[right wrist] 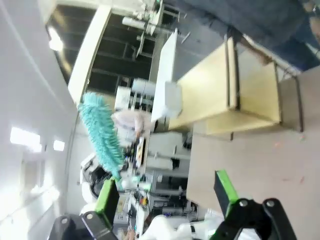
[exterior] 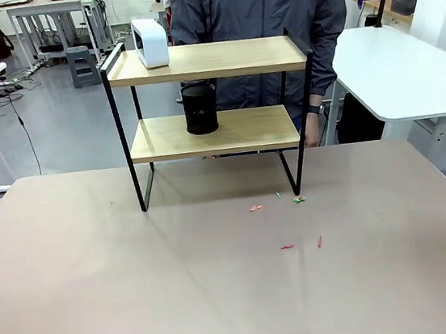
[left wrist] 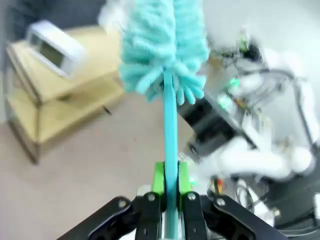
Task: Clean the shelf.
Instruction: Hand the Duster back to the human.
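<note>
Left tool [left wrist: 170, 200] is clenching the thin handle of a fluffy turquoise duster [left wrist: 162, 45], handle running straight along the fingers. The two-tier wood-and-black-frame shelf [left wrist: 60, 100] is standing on the bench, lying lower than the duster head, apart. Right tool [right wrist: 167, 200] is gaping, released.

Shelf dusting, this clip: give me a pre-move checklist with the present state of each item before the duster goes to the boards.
1. Duster gripped: ok. The left gripper is shut on its teal handle, head pointing away from the wrist.
2. Right gripper free: ok. Jaws wide, nothing between them.
3. Top board of the shelf free to wipe: not ok. A white clock stands at its left end.
4. Lower board free: not ok. A black cup stands on it.
5. Person clear of the shelf: cannot tell. They stand right behind it, one hand low by its right rear leg.
6. Table clean: not ok. Small coloured scraps lie in front of the shelf.
</note>
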Available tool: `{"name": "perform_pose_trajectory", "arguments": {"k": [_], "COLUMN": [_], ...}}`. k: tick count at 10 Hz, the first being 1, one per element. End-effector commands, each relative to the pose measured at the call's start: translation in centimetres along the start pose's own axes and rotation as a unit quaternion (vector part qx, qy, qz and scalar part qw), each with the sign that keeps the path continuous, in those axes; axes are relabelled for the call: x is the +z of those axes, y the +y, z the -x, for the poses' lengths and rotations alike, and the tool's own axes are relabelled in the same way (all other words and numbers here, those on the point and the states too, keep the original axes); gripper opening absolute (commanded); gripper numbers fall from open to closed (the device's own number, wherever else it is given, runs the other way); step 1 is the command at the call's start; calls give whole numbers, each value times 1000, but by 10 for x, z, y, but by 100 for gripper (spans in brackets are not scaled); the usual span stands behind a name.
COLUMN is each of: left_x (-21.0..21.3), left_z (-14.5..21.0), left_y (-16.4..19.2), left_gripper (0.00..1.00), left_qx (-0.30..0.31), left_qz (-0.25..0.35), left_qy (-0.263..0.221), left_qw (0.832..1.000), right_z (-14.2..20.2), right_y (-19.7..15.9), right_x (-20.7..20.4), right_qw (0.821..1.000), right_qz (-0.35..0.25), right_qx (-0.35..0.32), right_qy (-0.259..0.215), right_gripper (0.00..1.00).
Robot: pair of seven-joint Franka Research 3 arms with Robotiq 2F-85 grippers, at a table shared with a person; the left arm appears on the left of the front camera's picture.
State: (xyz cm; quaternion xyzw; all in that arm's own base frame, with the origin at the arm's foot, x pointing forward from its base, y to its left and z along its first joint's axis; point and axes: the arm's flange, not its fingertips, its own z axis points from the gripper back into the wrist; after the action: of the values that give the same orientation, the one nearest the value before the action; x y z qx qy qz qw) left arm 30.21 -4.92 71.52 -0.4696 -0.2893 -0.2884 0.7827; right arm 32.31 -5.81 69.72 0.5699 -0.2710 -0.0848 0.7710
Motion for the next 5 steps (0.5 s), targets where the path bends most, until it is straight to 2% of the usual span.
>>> {"name": "perform_pose_trajectory", "arguments": {"k": [1,2,3,4,5], "left_x": [-57,-89,-116,-89,-89], "left_z": [-36,-39,-28,-7,-7], "left_y": [23,28,38,16,16], "left_gripper": [12,12,12,12,12], "left_qx": [-44,-52,-18,1,1], "left_qz": [106,157,119,99,99], "left_qy": [208,277,372,148,148], "left_qw": [972,946,921,984,984], "right_z": [39,0,0,0,0], "right_y": [-9,0,0,0,0], "right_x": [21,0,0,0,0], "right_qw": [997,1000,1000,1000,1000], "right_qz": [-5,0,0,0,0], "right_qx": [20,0,0,0,0], "right_qy": [74,0,0,0,0], "right_gripper": [100,100,100,100,100]}}
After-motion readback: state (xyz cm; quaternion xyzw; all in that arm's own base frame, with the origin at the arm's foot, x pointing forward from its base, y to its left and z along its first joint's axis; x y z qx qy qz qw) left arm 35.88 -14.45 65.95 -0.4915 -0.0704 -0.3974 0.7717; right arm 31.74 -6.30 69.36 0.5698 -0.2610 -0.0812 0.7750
